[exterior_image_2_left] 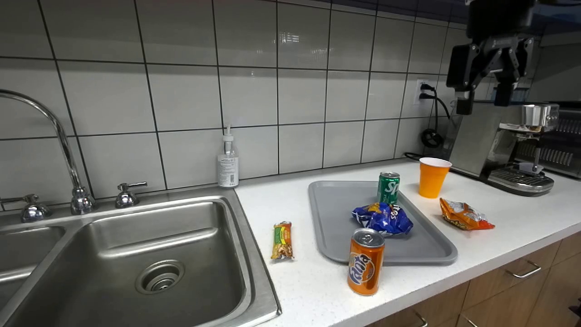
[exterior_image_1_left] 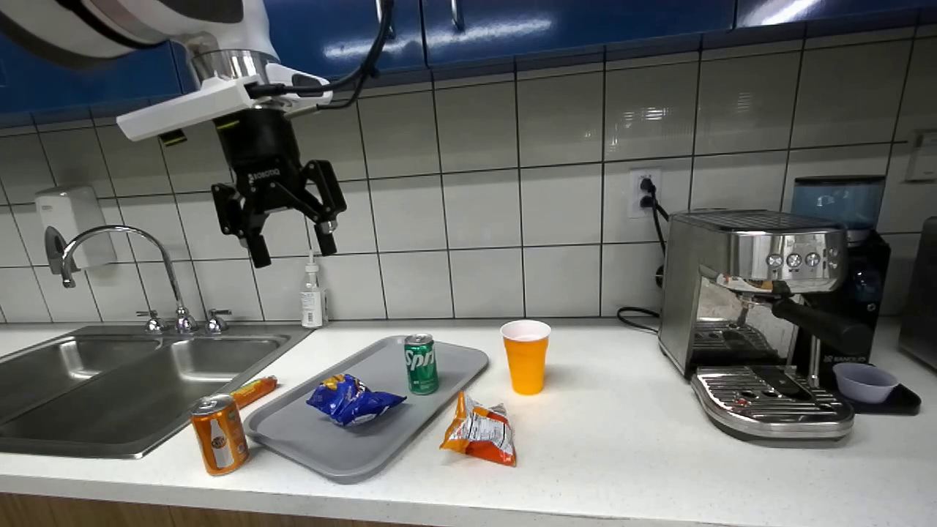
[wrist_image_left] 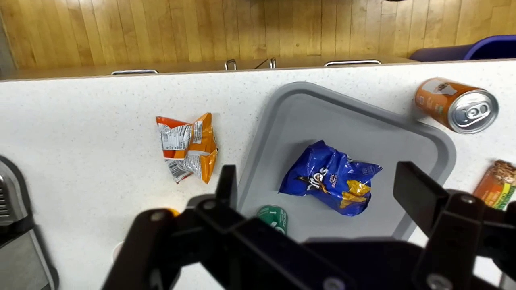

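Blue Doritos bag (wrist_image_left: 330,179): lying crumpled on the gray tray (wrist_image_left: 342,125); framed between the two fingertips (wrist_image_left: 227,181) in the wrist view, yet well below. White lettering and yellow chip print turned upward.

Gripper (exterior_image_1_left: 294,247): spread wide, pointing down, hanging high over the countertop (exterior_image_1_left: 607,454) in both exterior views.

Sprite can (exterior_image_1_left: 422,364): green, upright on the gray tray near the bag; partly hidden by the gripper in the wrist view.

Fanta can (exterior_image_2_left: 366,262): orange, upright on the countertop just beside a tray corner; contact with the tray hard to tell. Snack bar (exterior_image_2_left: 282,240): lying wrapped on the countertop, between tray and sink (exterior_image_2_left: 256,268). Orange snack bag (wrist_image_left: 189,149): lying on the countertop beside the tray, white printed panel facing up. Orange cup (exterior_image_1_left: 525,359): upright, white inside, on the tray's far side from the sink; mostly hidden behind the gripper in the wrist view.

Farther off: curved faucet (exterior_image_1_left: 185,322) at the sink's back edge; pump bottle (exterior_image_2_left: 228,169) near the sink's back corner, close to the tiled wall (exterior_image_1_left: 479,212); espresso machine (exterior_image_1_left: 754,252) well apart, past the cup, with coffee grinder (exterior_image_1_left: 867,282) just beside it and small bowl (exterior_image_1_left: 865,384) near its base. Blue cabinets (exterior_image_1_left: 578,22) above, wooden drawers (exterior_image_2_left: 508,309) below the countertop edge.
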Robot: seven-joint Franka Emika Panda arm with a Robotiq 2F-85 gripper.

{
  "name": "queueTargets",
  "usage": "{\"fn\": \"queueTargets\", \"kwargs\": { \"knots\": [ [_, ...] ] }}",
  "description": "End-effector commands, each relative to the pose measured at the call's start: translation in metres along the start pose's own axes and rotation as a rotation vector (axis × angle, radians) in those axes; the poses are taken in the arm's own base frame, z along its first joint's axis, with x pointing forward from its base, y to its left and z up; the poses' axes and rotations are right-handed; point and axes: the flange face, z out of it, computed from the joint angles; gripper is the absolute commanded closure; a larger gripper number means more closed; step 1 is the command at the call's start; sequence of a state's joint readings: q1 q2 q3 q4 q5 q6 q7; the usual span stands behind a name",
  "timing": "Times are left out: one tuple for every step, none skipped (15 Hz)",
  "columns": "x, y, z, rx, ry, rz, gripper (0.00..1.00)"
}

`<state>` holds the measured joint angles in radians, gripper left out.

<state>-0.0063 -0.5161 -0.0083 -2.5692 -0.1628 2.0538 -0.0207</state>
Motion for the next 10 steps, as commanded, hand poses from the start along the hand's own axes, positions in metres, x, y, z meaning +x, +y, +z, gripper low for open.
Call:
{"fn": "queueTargets", "kwargs": {
  "knots": [
    [0.005, 0.004, 0.007, -0.045, 0.023, 0.015, 0.00],
    [0.006, 0.005, 0.010, -0.053, 0.027, 0.015, 0.00],
    [0.008, 0.006, 0.012, -0.061, 0.029, 0.014, 0.00],
    [0.009, 0.006, 0.015, -0.065, 0.030, 0.014, 0.00],
    [0.010, 0.007, 0.018, -0.068, 0.032, 0.015, 0.00],
    [0.012, 0.007, 0.021, -0.071, 0.034, 0.016, 0.00],
    [0.013, 0.007, 0.025, -0.073, 0.034, 0.017, 0.00],
    [0.015, 0.007, 0.029, -0.074, 0.035, 0.016, 0.00],
    [0.017, 0.008, 0.032, -0.075, 0.036, 0.014, 0.00],
    [0.019, 0.008, 0.036, -0.076, 0.037, 0.011, 0.00]
  ]
}}
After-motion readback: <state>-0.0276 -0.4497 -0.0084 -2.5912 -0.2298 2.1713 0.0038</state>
